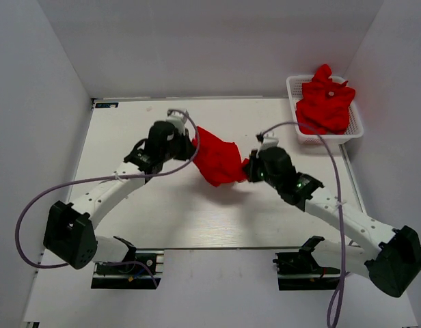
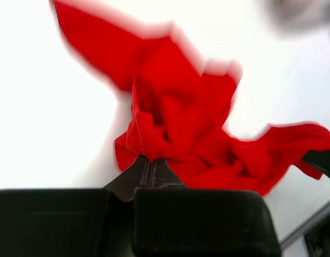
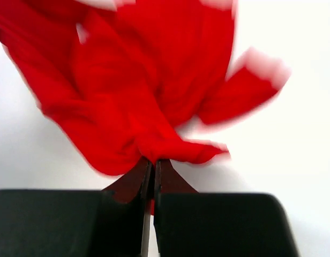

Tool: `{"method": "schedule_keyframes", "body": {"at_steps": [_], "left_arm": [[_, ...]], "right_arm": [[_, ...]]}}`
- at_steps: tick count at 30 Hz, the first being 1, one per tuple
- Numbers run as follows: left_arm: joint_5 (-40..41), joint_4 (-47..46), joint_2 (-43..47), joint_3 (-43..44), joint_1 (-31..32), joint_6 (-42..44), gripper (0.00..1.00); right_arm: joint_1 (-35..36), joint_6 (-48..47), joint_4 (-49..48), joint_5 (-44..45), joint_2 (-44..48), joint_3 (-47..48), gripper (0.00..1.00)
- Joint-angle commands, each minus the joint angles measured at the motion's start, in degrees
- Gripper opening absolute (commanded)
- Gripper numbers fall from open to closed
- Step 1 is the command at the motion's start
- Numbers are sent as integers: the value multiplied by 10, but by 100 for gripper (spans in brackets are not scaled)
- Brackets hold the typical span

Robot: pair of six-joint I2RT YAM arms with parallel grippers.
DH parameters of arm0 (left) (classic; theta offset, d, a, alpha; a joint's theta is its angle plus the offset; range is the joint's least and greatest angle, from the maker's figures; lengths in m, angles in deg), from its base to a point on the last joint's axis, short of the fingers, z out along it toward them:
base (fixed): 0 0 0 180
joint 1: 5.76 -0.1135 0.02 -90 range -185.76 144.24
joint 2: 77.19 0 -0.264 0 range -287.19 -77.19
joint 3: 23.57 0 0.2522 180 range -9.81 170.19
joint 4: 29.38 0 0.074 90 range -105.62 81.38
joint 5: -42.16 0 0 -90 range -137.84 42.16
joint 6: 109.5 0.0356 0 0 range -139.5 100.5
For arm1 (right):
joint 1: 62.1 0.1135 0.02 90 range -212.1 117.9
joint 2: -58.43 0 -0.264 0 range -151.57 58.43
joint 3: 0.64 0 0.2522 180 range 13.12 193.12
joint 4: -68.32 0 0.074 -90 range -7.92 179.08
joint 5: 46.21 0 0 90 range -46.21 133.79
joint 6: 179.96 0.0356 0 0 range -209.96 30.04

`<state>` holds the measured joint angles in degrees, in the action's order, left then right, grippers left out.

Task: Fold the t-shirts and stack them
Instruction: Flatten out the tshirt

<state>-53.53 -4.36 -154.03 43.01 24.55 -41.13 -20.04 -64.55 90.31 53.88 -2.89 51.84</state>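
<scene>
Red cloth, hidden parts: t-shirt [image 1: 219, 160] is bunched up, so collar, sleeves & hem can't be told apart; both wrist views are motion-blurred, cloth edges smeared.
Left gripper [image 1: 191, 147]: jaws pinched tight on the shirt's left end; in left wrist view a thin fold sits btwn the tips, the rest of the cloth spreads ahead of them.
T-shirt position: strung btwn the two grippers, over the table [image 1: 163, 219]; can't tell if its lowest part touches the top.
Right gripper [image 1: 250, 171]: jaws closed on the shirt's right end; cloth fans out ahead of the tips, one flap off to their right.
Far right: heap of t-shirts [image 1: 324, 102] in basket [image 1: 292, 85], well apart from right gripper, beyond it & to its right; number can't be counted.
Materials/shapes: shirts plain bright red, soft, creased; basket white plastic mesh, rectangular; table white, flat; fingers [image 2: 134, 176] dark, wedge-shaped.
</scene>
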Motion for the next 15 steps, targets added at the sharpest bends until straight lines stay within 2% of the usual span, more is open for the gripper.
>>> {"method": "schedule_keyframes", "body": {"at_steps": [1, 2, 3, 4, 7, 11, 12, 15], "left_arm": [[59, 25, 46, 130, 3, 50, 0], [69, 34, 46, 194, 3, 59, 0], [81, 45, 46, 226, 3, 65, 0], [100, 64, 41, 289, 3, 76, 0], [118, 98, 35, 401, 3, 113, 0], [78, 139, 20, 522, 3, 154, 0], [54, 147, 15, 563, 3, 162, 0], [22, 158, 20, 610, 3, 181, 0]], "right_arm": [[-2, -87, -28, 129, 10, 169, 0], [-3, -94, -16, 149, 6, 200, 0], [-3, -97, -9, 190, -3, 286, 0], [-4, -116, -8, 208, -11, 313, 0], [-3, -163, -22, 218, -20, 417, 0], [-2, -221, -16, 196, -33, 541, 0], [-1, -245, -8, 162, -35, 575, 0], [-1, -273, 25, 108, -37, 649, 0]]}}
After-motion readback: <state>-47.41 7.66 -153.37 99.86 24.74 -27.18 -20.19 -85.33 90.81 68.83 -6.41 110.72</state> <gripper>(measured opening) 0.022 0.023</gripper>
